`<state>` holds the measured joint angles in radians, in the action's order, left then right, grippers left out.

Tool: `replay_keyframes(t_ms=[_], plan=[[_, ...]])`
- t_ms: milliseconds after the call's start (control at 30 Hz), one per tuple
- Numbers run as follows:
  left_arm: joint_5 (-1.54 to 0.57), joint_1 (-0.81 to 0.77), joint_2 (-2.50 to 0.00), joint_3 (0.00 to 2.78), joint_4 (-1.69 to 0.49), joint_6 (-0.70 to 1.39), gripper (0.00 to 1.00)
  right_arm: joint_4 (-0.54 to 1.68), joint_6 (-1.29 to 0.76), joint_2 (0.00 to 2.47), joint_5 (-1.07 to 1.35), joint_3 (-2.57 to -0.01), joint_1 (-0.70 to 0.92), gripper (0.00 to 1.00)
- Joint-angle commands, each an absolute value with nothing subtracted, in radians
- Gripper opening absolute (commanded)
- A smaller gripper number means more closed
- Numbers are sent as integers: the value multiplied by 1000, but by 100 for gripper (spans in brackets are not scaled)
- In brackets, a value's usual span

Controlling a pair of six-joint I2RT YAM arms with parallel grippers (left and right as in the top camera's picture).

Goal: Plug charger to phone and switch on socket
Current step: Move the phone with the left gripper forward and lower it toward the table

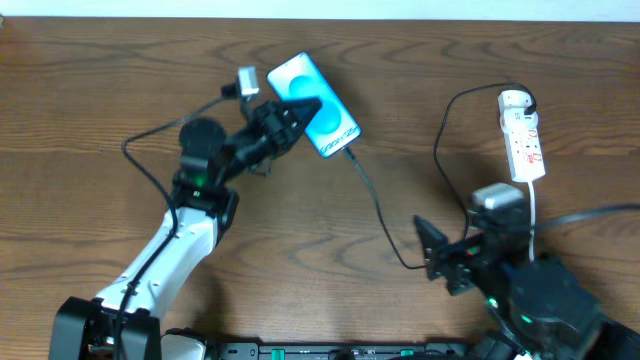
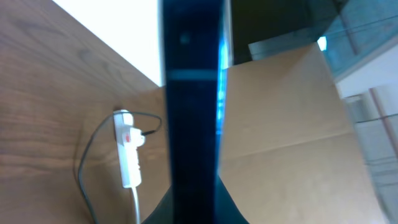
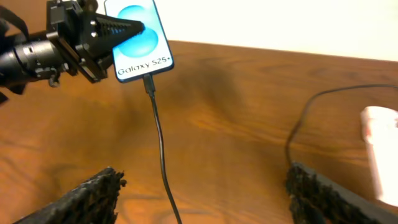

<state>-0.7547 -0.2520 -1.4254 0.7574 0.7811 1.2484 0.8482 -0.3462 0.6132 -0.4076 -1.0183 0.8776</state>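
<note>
Got the phone (image 1: 338, 126) pinched in left jaws near the far edge of the desk (image 1: 90, 80), floppy charger (image 3: 159, 143) plugged in, right jaws wide and empty by the front edge; probably worth poking the light, slidey socket (image 1: 524, 140) at the right edge straight down.

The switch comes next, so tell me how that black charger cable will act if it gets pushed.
The charger is probably floppy: it lies in loose curves on the table, so a push would likely bend it, not slide it whole. It looks thin and light. Its tip seems plugged into the phone, so pulling could tug that.
</note>
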Motion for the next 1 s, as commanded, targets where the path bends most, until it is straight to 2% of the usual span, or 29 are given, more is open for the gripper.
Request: replay_keyframes(t_ms=[0, 200, 467, 700, 833, 967], plan=[[-656, -301, -1418, 925, 624, 1045, 8, 878, -349, 569, -482, -1034, 863, 87], [-656, -346, -1483, 1185, 324, 834, 7, 913, -375, 547, -507, -1034, 856, 90], [-1042, -348, -1850, 1592, 52, 711, 8, 912, -389, 547, -511, -1034, 856, 92], [-1277, -342, -2093, 1692, -35, 665, 8, 917, -390, 547, -514, -1034, 856, 93], [-1263, -326, -2178, 1692, -132, 583, 7, 918, -389, 547, -514, -1034, 856, 94], [-1110, -312, -2216, 1692, -297, 456, 7, 917, -390, 547, -514, -1034, 856, 95]])
